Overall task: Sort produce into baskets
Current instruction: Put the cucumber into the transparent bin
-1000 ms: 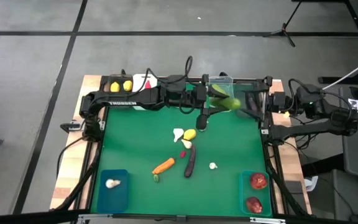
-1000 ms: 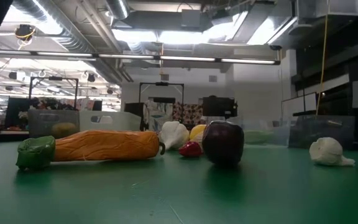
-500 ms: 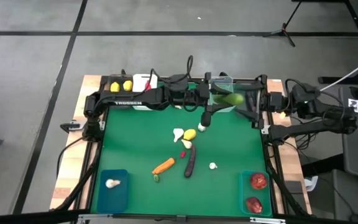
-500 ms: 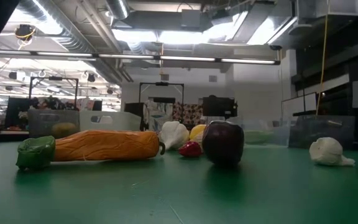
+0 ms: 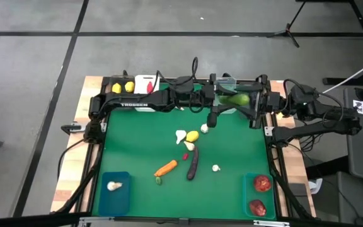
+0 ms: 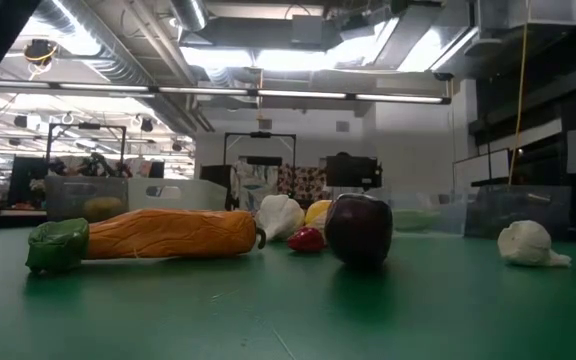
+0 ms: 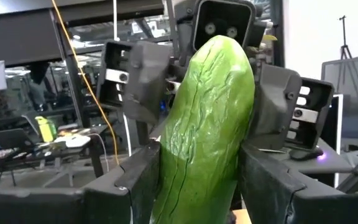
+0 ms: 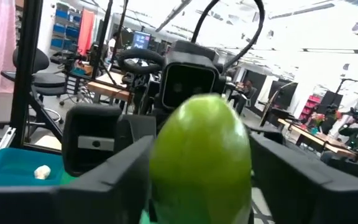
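A green cucumber [image 5: 236, 99] hangs in the air over the far edge of the green mat, just in front of the clear bin [image 5: 227, 80]. My left gripper [image 5: 222, 101] is shut on its left end and my right gripper [image 5: 249, 102] on its right end; the two grippers face each other. In the left wrist view the cucumber [image 7: 207, 124] fills the middle. A carrot [image 5: 166, 168], an eggplant [image 5: 193, 165], a lemon [image 5: 193, 135], a chili [image 6: 306, 239] and garlic bulbs [image 5: 181, 135] lie on the mat. My left gripper pinches the cucumber's near end [image 7: 191, 186] between its two fingers [image 7: 138, 186]. It comes level from the table's left, fingers along the cucumber. The cucumber is clear of the table. My right gripper has the cucumber's other, rounded end [image 8: 201, 155] between its two fingers [image 8: 114, 174]. It comes level from the table's right. The fingers stand against both sides of that end.
A dark bin with lemons [image 5: 121, 87] and a white bin [image 5: 147, 82] stand at the far left. A teal bin [image 5: 114, 192] with a garlic bulb stands at the near left. A teal bin [image 5: 259, 197] with two red fruits stands at the near right.
The cucumber has gone a little toward the table's far edge and right, and has turned from slanting to lying left to right. My left gripper has followed it. My right gripper has come toward the table's left and closed in on the cucumber's right end.
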Motion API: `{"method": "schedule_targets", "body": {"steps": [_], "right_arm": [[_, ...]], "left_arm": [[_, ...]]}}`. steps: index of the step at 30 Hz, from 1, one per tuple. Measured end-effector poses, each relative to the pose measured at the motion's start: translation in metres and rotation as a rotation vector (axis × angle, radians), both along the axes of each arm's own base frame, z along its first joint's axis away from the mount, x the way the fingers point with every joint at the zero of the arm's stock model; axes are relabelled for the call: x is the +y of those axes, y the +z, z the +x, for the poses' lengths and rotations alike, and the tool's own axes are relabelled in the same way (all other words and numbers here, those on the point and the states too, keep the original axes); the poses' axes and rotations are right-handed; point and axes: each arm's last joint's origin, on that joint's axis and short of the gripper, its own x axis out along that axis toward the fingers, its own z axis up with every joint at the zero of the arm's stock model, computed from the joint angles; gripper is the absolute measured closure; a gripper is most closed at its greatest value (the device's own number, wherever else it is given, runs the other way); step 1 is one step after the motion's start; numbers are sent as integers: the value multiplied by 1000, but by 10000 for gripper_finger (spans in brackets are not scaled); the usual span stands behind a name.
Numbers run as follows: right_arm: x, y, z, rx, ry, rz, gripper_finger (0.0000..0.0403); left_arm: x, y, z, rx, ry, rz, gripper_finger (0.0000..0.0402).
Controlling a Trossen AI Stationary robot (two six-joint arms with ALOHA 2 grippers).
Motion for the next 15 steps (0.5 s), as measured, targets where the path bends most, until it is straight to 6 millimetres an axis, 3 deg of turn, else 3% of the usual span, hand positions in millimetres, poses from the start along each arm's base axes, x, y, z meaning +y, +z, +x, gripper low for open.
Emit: {"method": "schedule_targets", "body": {"steps": [5, 10, 15], "right_arm": [[0, -1, 0, 6, -14, 4, 242], [-1, -2, 0, 21, -18, 2, 248], [-1, -4, 0, 32, -17, 17, 248]], "left_arm": [[0, 1, 0, -4, 3, -4, 213], [0, -2, 0, 29, 9, 41, 206], [-1, -4, -9, 187, 23, 177, 161]]}}
